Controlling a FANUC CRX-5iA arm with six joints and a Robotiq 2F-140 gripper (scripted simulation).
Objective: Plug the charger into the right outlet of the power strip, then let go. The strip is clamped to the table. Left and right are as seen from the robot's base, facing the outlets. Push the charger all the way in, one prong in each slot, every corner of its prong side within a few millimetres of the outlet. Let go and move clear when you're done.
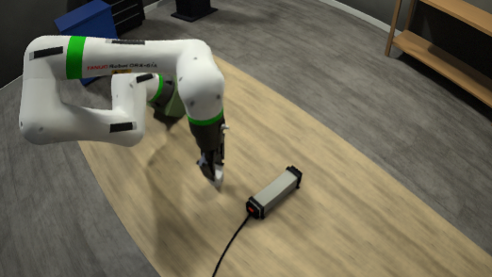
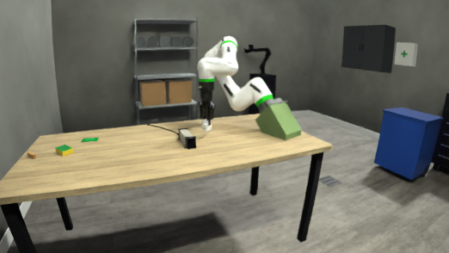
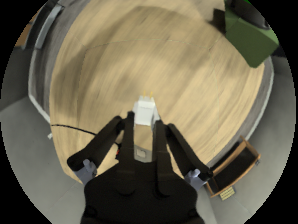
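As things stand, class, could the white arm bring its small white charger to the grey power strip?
Probably yes: the end effector grips the small white charger close beside the grey power strip, with only bare wooden table between them.

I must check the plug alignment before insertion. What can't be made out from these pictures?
- Outlet slots on the power strip: too small in the top and exterior views.
- Charger prongs: wrist view, just tiny tips beyond its body; only a white tip shows elsewhere.
- Strip in wrist view: partly cut off by the gripper.
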